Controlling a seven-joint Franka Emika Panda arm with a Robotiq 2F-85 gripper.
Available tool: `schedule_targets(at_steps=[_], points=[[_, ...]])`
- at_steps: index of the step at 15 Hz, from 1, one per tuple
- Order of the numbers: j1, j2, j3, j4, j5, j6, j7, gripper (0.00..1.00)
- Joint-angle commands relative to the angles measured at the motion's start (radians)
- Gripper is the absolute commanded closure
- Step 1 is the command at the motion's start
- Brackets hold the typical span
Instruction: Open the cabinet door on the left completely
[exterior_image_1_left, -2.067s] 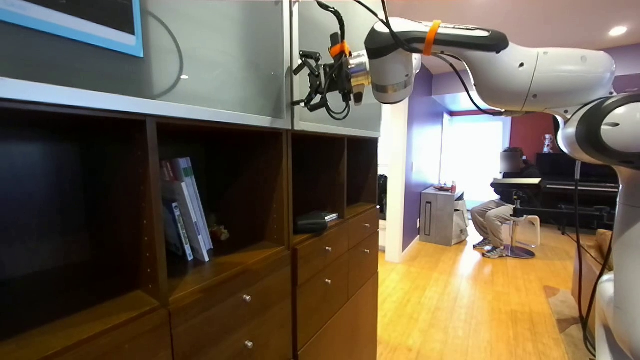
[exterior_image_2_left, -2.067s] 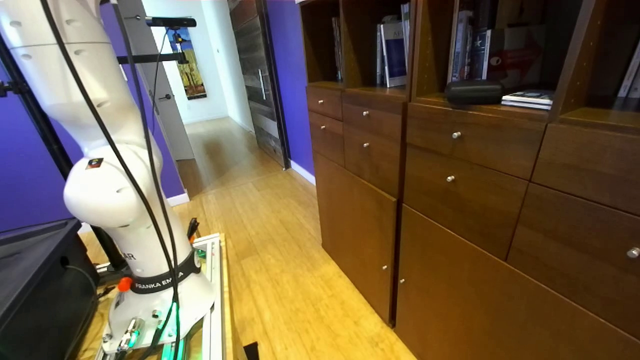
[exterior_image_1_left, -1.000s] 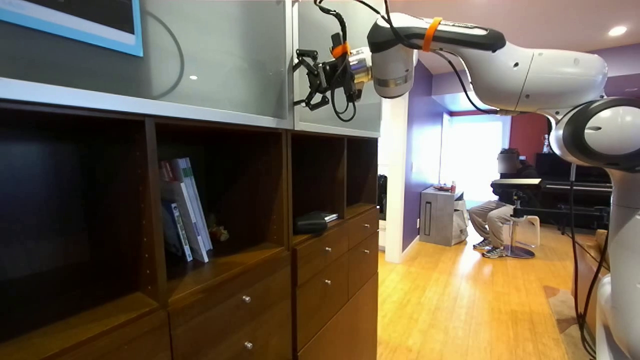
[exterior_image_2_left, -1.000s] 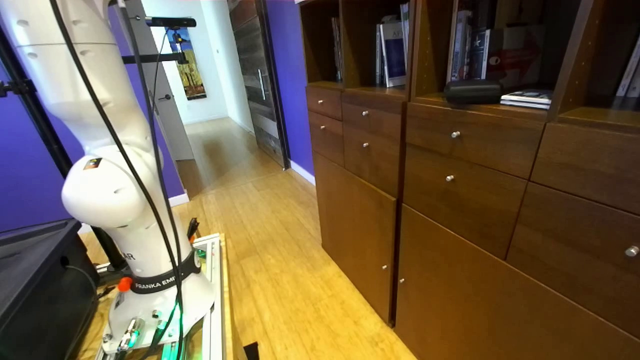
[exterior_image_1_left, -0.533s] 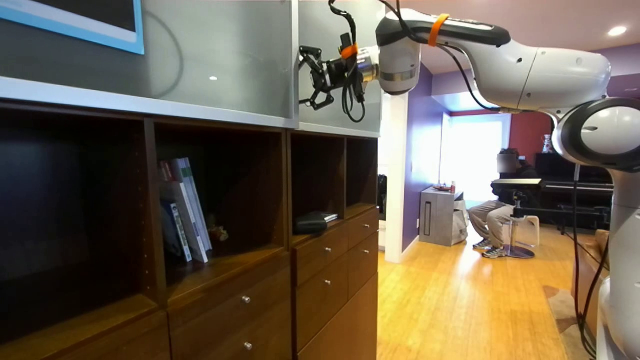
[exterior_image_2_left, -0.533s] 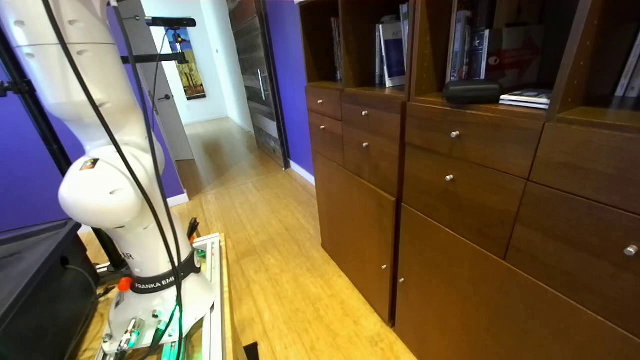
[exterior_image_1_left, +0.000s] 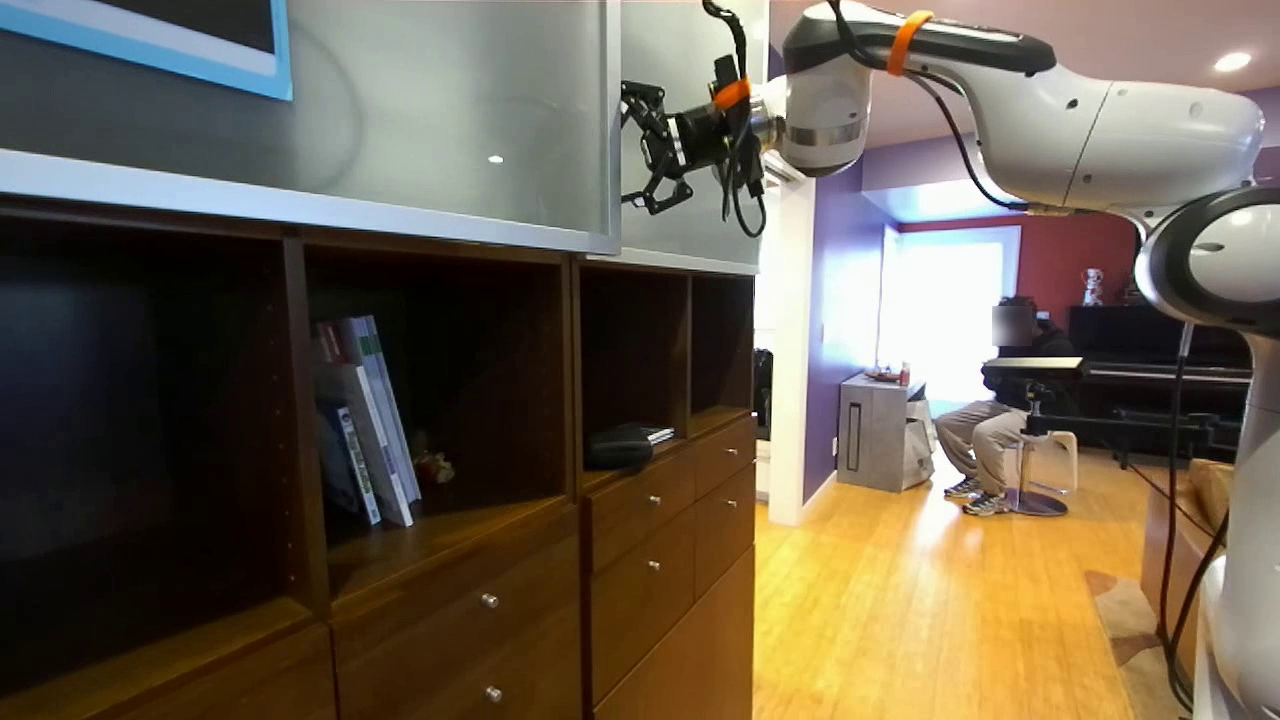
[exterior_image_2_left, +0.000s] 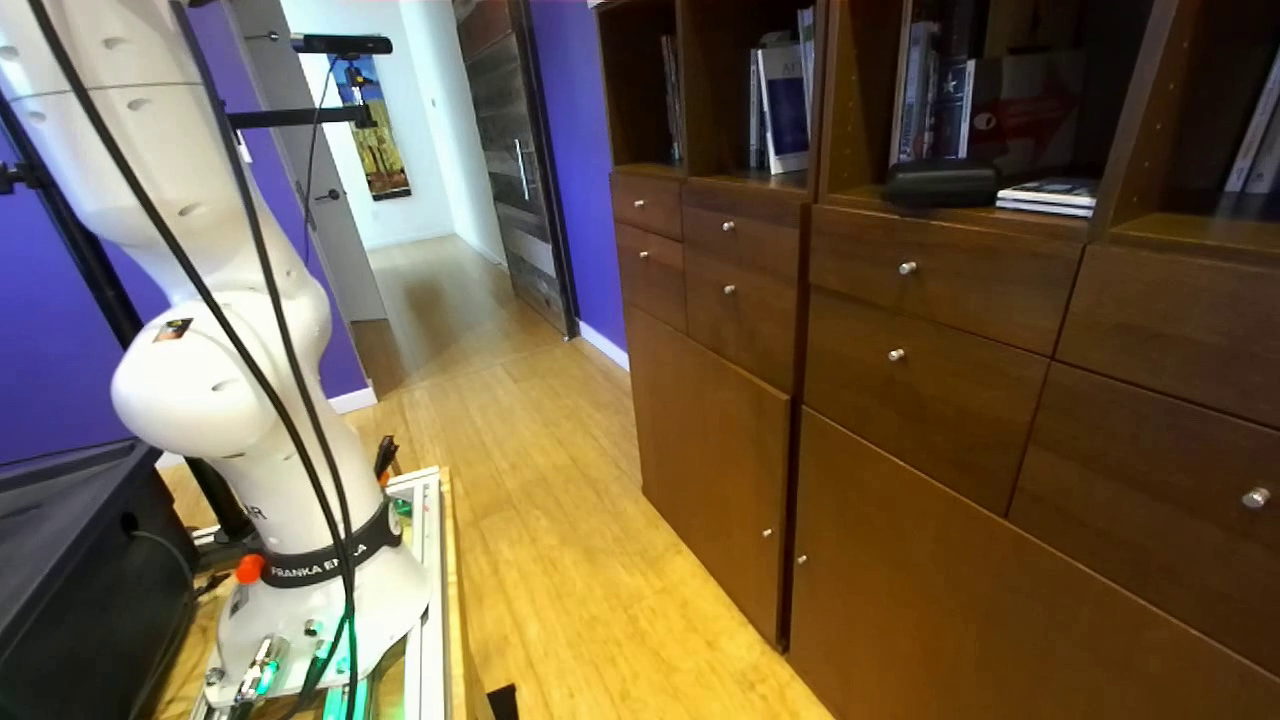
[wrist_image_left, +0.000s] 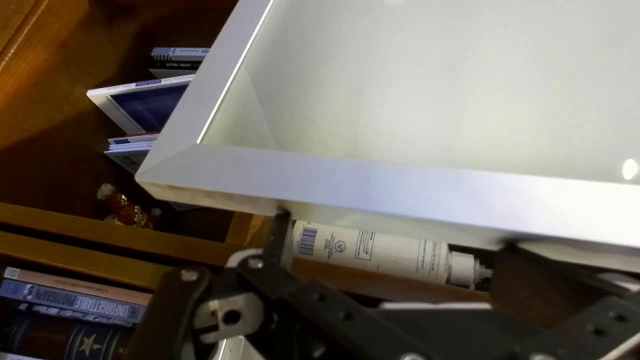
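We judge the cabinet door (exterior_image_1_left: 460, 120) stiff, fairly heavy and slippery, with frosted glass (wrist_image_left: 430, 85) that could crack, so we do best to hold its silver frame (wrist_image_left: 380, 186), hooked from behind along the free edge. It stands ajar on the upper part of the cabinet (exterior_image_1_left: 308, 450). Our fingers (exterior_image_1_left: 645, 95) are spread wide, clamping nothing, tips right at that edge, towards its bottom corner; whether they touch it we cannot tell

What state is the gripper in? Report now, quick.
Gripper: open, jaws spread wide at the edge of the cabinet door, nothing clamped between them.
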Motion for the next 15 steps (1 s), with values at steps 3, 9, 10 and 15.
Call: schedule_targets(at_steps=[3, 9, 10, 15], points=[[0.024, -0.124, 0.004, -0.119, 0.066, -0.163, -0.059, 0.0], [0.042, -0.204, -0.046, -0.174, 0.08, -0.315, -0.091, 0.0], [0.041, -0.216, -0.052, -0.179, 0.083, -0.344, -0.096, 0.0], [0.039, -0.269, -0.075, -0.209, 0.107, -0.499, -0.131, 0.0]])
